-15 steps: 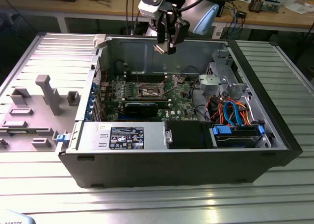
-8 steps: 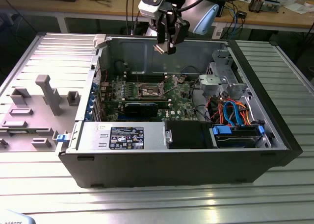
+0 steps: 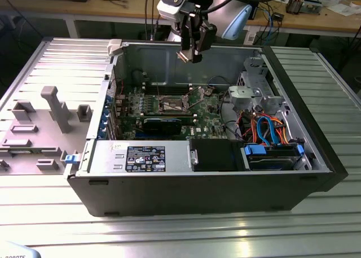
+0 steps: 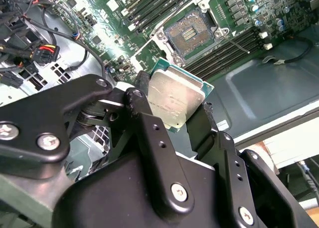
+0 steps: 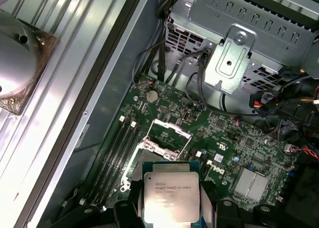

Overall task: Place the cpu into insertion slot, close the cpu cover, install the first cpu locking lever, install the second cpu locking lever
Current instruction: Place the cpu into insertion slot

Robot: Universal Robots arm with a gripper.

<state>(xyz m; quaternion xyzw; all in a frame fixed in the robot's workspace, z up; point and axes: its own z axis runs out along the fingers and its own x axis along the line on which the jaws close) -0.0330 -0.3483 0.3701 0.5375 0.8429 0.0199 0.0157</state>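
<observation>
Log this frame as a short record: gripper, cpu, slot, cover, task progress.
gripper: shut on the cpu, hanging above the open computer case
cpu: held by its edges, metal top facing the camera in both wrist views
insertion slot: dark centre exposed, no chip seated
cpu cover: looks raised, not shut over the slot
progress: cpu not yet placed

You count: one cpu (image 4: 175,96), one insertion slot (image 4: 192,33), one gripper (image 4: 174,108), two memory-slot banks (image 4: 230,47) flanking slot, one green board (image 5: 224,138), one open computer case (image 3: 203,196).
</observation>
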